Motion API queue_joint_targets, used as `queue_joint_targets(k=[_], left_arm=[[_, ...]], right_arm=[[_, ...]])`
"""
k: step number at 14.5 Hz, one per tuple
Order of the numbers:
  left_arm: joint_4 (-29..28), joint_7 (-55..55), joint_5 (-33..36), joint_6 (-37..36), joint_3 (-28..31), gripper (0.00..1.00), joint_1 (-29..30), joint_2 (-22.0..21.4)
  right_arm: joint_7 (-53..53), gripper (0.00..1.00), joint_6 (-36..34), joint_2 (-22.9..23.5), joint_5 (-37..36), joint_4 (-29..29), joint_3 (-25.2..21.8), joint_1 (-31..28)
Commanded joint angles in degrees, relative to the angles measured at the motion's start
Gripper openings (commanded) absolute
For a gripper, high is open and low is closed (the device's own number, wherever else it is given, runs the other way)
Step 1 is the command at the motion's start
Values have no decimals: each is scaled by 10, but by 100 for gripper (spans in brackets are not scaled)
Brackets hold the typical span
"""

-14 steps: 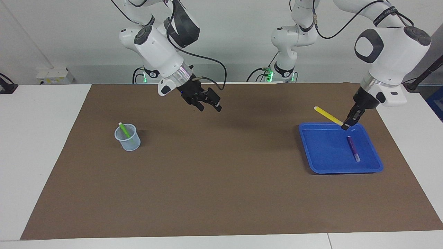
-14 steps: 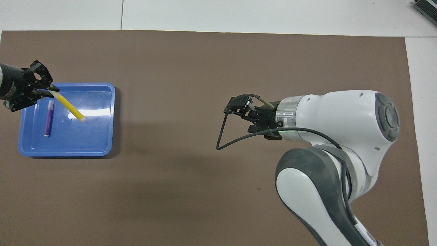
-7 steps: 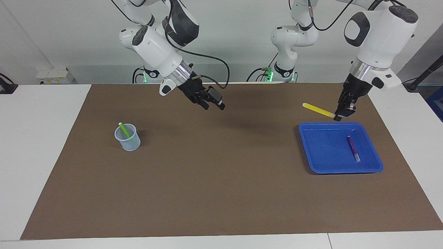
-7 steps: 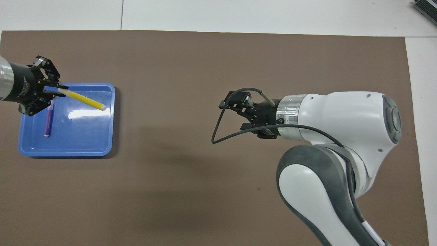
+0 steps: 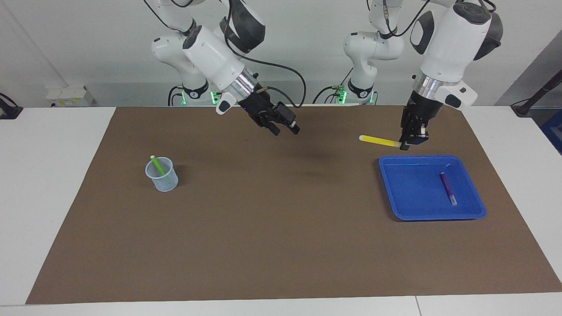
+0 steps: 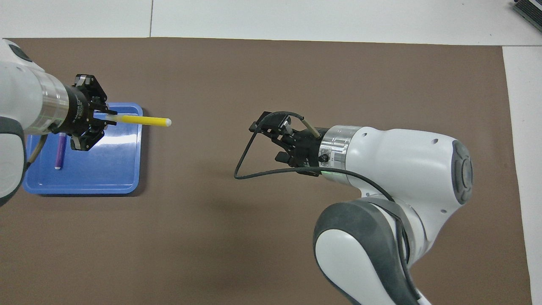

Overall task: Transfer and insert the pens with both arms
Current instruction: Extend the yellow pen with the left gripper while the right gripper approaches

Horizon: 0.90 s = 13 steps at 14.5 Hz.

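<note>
Over the blue tray's (image 5: pixel 432 213) edge, left pincer (image 5: pixel 410 141) clamped on yellow pen (image 5: pixel 378 140) (no legible writing); right pincer (image 5: pixel 284 128) agape.

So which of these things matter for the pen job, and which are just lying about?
In the job:
- yellow pen, held by the left gripper
- purple pen in the blue tray
- green pen in the clear cup
- right gripper, open, empty

Lying about:
- brown mat
</note>
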Motion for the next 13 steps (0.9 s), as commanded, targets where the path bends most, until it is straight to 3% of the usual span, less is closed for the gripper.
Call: queue_joint_targets(k=[1,7,13], left_arm=[[-17,-54,13,-19,7,0,-25,-24],[-31,-125,37,-29,6,0,-65,-34],[-31,-149,37,-28,2,0,-86,-38]], right_arm=[[17,100,39,9,14,3,0,22],[61,100,132,21,50,13,0,80],[64,100,137,54,52,43,0,97]])
